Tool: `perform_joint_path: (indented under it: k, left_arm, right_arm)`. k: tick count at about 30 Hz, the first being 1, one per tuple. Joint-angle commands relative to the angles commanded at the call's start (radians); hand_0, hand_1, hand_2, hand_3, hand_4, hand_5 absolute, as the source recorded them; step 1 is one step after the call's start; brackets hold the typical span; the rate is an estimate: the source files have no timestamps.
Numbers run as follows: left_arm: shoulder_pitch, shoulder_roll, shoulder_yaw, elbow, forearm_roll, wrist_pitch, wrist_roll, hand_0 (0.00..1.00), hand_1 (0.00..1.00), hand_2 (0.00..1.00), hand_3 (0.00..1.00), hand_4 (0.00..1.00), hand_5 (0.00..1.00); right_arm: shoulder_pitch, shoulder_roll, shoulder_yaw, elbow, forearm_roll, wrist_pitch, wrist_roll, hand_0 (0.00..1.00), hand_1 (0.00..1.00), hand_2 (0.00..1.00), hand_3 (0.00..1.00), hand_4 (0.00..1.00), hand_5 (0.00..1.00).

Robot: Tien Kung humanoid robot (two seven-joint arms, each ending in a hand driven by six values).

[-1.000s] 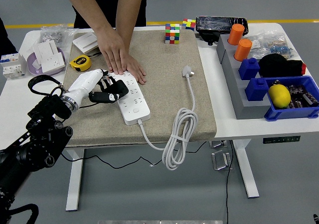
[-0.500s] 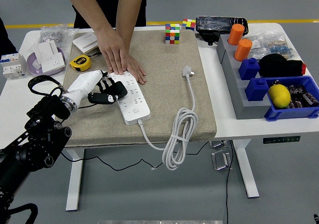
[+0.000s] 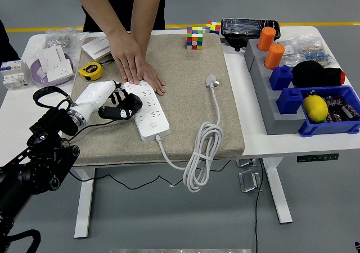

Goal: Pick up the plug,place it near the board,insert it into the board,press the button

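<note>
Nearest you, the white cable (image 3: 198, 158) hangs in coils over the front edge of the beige mat (image 3: 185, 90) at about 6 o'clock. Your left hand (image 3: 115, 101) comes in from 8 o'clock; its black fingers (image 3: 128, 103) are loosely curled and hold the plug of a black cable, their tips resting against the left edge of the power strip (image 3: 147, 109). The strip lies diagonally on the mat. Out at 3 o'clock from the strip, well apart from it, the white plug (image 3: 211, 81) lies flat on the mat with its cord trailing back towards the coils. Beyond your hand, the person's two hands (image 3: 134, 64) press down on the far end of the strip. A yellow tape measure (image 3: 90, 70) sits at 10 o'clock, a Rubik's cube (image 3: 194, 37) at 12.
</note>
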Motion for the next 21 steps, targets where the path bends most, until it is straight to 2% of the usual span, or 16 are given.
perform_joint_path:
  k: [4,12,21]
  left_arm:
    - [-0.006,0.018,0.041,-0.018,0.000,0.037,-0.020,0.503,0.428,0.292,0.362,0.480,0.136]
    - [-0.023,0.042,0.081,-0.048,0.000,0.089,-0.049,0.502,0.432,0.295,0.366,0.481,0.130]
    - [-0.059,0.074,0.134,-0.024,0.000,0.132,-0.070,0.501,0.443,0.302,0.373,0.484,0.115]
  right_arm:
    - [0.000,-0.002,-0.001,0.000,0.000,0.000,0.000,0.816,0.770,0.745,0.753,0.998,0.998]
    - [0.001,-0.003,-0.002,0.000,0.001,0.000,0.000,0.815,0.770,0.745,0.752,0.998,0.998]
    - [0.005,-0.007,0.000,0.000,0.001,0.000,0.000,0.816,0.770,0.745,0.753,0.998,0.998]
